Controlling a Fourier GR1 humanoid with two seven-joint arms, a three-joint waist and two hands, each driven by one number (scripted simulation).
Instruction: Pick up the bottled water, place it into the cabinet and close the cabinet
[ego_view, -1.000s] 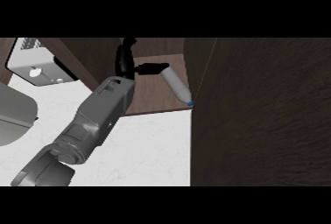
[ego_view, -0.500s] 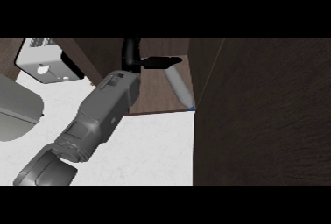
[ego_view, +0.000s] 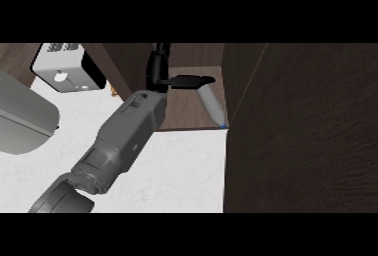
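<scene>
Our left hand (ego_view: 166, 75), fingers straight, reaches inside the cabinet (ego_view: 188, 122) beside the lying bottle (ego_view: 212, 106); we should withdraw cleanly before swinging the door (ego_view: 303, 130) shut.

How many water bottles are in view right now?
1: the bottled water lies on the cabinet shelf, just under the hand. Others may be hidden behind the cabinet door.

The cabinet (ego_view: 295, 140) is finished in dark, matt wood grain. The counter (ego_view: 184, 170) is surfaced in pale speckled stone. The bottled water (ego_view: 212, 104) appears as translucent, smooth plastic.
</scene>
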